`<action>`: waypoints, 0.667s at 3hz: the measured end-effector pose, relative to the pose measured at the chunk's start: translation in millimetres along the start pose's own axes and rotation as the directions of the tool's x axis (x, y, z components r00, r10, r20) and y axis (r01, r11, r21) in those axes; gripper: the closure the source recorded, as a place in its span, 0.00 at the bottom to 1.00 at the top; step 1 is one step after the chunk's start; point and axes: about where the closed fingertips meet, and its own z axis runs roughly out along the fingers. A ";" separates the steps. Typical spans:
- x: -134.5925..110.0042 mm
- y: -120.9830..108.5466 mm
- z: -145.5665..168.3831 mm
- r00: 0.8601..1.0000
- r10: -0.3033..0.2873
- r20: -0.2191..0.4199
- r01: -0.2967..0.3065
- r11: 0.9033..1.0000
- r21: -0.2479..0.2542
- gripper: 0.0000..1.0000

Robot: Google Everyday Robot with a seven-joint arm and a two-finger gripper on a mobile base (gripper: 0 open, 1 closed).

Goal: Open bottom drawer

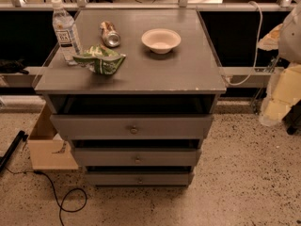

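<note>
Three grey drawers stack in the cabinet [188, 72]; the bottom drawer [113, 178], lowest and slimmest, looks shut. The gripper [282, 95] hangs at the view's right edge, well apart from it; it is open. The approach is probably not yet made, and the next move calls for reaching the small centre knob [139, 180].

The bottom drawer [139, 178] is the lowest and slimmest of the cabinet's three grey fronts. It has a small round knob at its centre, lies level just above the floor, and is topped by a dark gap. The hand [278, 102] hangs at the right edge, well apart.
</note>
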 end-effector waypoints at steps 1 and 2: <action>-0.5 -2.2 0.9 1.000 0.000 0.007 0.000 1.000 0.001 0.00; 5.8 -1.5 27.8 0.998 0.041 0.048 -0.039 0.998 -0.050 0.00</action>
